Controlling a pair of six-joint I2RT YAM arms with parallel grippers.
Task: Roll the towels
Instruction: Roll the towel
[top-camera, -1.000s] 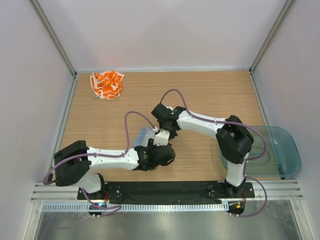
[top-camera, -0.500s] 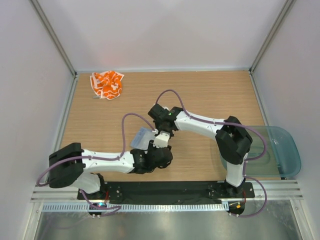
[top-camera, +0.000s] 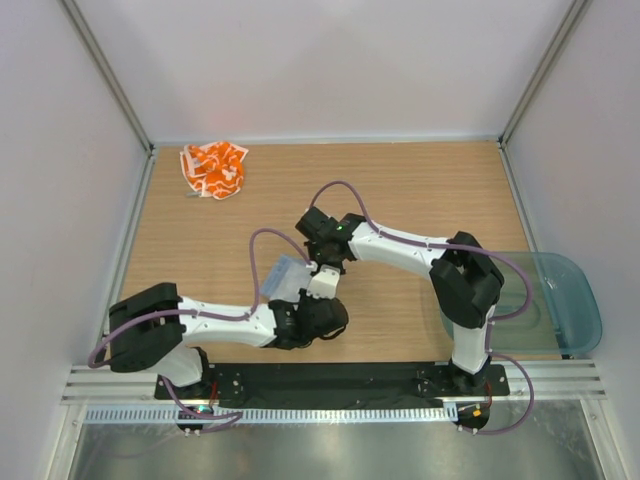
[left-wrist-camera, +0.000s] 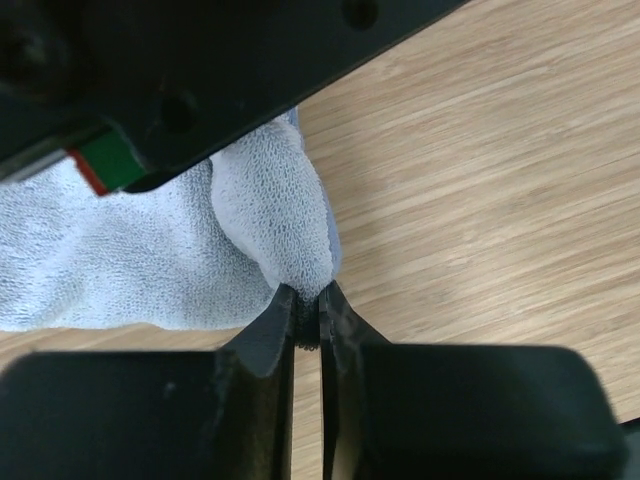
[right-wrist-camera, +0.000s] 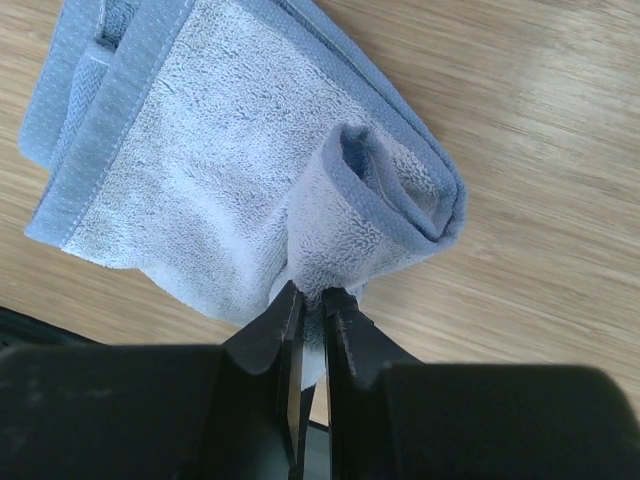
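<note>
Left gripper (left-wrist-camera: 308, 302) is clamped on a raised fold of the grey-blue towel (left-wrist-camera: 130, 250), its two dark fingers drawn almost together with only a thin pinch of terry cloth between the tips. Right gripper (right-wrist-camera: 311, 297) is likewise closed on the same towel, its narrow jaws nipping the base of a small curled-over loop of cloth that stands up from one corner. Seen from the right wrist, the towel lies folded in layers on the wooden table (top-camera: 420, 190), with a dotted woven border band along one side and the fluffier pile facing up. From above, this towel sits a little left of the table's middle and towards the near edge, mostly hidden by the two wrists that meet over it: the left arm reaches in from the near left, and the right arm bends across from the right. An orange-patterned towel (top-camera: 213, 168) lies crumpled in the far left corner of the table, well apart from both arms. A teal tray (top-camera: 580, 300) rests at the right side, partly overhanging the table's edge beside the right arm's base.
</note>
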